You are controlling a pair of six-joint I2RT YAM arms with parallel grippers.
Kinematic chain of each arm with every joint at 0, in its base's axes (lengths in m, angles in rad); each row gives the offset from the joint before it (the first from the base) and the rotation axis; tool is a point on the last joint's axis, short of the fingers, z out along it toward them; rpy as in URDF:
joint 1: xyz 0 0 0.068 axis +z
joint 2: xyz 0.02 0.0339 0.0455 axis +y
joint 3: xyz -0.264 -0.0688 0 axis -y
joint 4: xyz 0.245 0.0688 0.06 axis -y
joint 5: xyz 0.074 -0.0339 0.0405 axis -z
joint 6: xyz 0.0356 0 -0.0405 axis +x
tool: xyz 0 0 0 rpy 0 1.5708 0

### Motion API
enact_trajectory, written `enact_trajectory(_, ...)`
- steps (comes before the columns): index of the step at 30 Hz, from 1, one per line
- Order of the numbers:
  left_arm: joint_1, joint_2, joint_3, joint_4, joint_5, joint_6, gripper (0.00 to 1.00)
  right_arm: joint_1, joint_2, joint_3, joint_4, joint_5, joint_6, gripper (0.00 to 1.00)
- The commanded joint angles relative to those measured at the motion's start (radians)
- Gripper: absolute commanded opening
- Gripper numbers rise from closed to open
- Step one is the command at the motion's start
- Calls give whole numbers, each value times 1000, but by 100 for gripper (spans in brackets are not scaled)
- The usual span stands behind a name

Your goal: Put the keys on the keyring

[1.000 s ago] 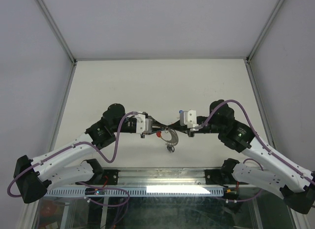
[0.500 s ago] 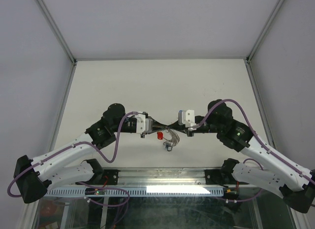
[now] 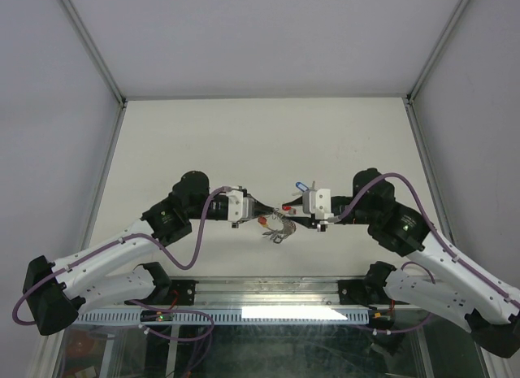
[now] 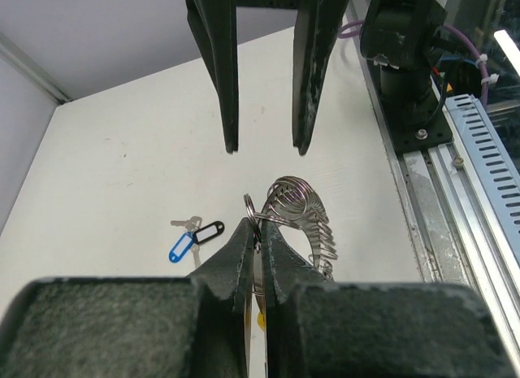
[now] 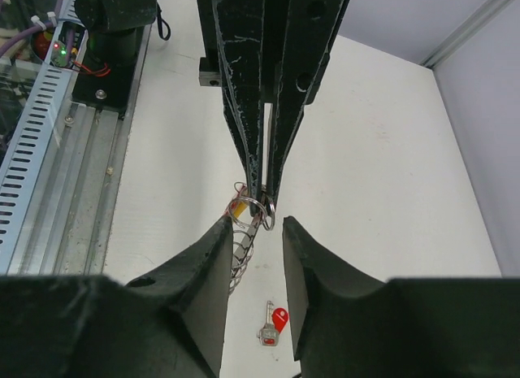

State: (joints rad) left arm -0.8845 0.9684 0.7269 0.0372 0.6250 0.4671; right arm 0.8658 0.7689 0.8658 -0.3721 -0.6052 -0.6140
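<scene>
The left pincer (image 4: 258, 228) is clamped tight on the keyring (image 4: 302, 209), which sits between the two arms near the counter's (image 4: 122, 167) 6 o'clock edge in the top view; the right pincer (image 5: 253, 256) faces it with its jaws spread, gripping nothing, tips just short of the ring; a red-tagged key (image 5: 275, 323) lies on the counter below; a blue-tagged key (image 4: 180, 249) lies at the ring's 1 o'clock, a black-tagged key (image 4: 210, 231) just beside it
</scene>
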Motion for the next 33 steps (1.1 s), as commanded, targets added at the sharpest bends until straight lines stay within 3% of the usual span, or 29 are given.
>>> enact_trajectory(1, -6, -29, 33, 11, -10, 63, 0, 6, -29, 55, -16, 37, -33, 34)
enact_trajectory(11, -5, -1, 94, -88, -78, 88, 0, 6, -11, 17, 54, 15, 27, 36)
enact_trajectory(20, -5, 65, 155, -97, -317, -53, 0, 6, 26, -45, 225, 254, 292, 66)
enact_trajectory(25, -6, 102, 181, -94, -336, -104, 0, 6, 99, -40, 288, 391, 400, 72)
enact_trajectory(33, -5, 111, 192, -94, -342, -118, 0, 6, 194, -26, 321, 438, 438, 75)
